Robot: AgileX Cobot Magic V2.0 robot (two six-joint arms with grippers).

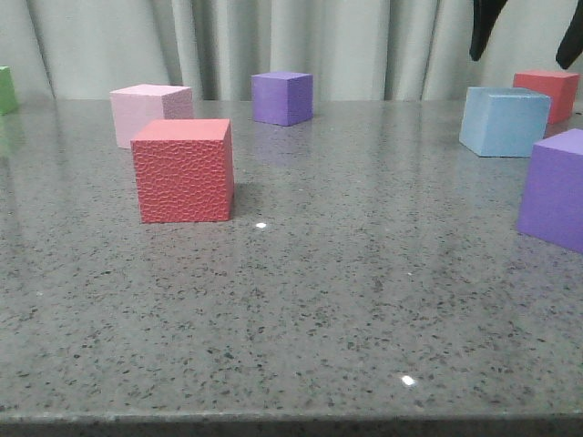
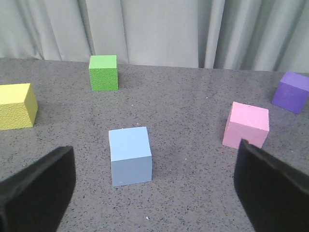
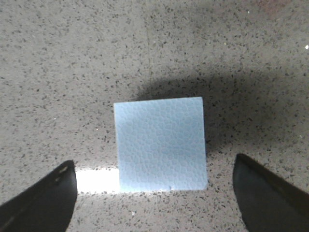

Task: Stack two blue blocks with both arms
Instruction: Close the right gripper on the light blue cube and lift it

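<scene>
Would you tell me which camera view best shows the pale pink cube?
The front view: the pale pink cube appears there with its top and two sides, behind the red textured cube. The left wrist view shows it too, partly cut off by a finger. The right wrist view misses it.

1. The counter [image 1: 301, 309] is a grey stone-like slab speckled with dark and pale flecks, its surface polished enough to carry faint reflections.
2. Its near edge runs as a darker band along the bottom of the front view.
3. Two small bright glints of light [image 1: 261, 225] sit on the slab in the front view.
4. Behind the counter hangs a pale grey-green curtain [image 1: 219, 45] in vertical folds, closing off the whole back of the scene.
5. The left wrist view shows the same curtain [image 2: 159, 29] meeting the counter's far edge.
</scene>
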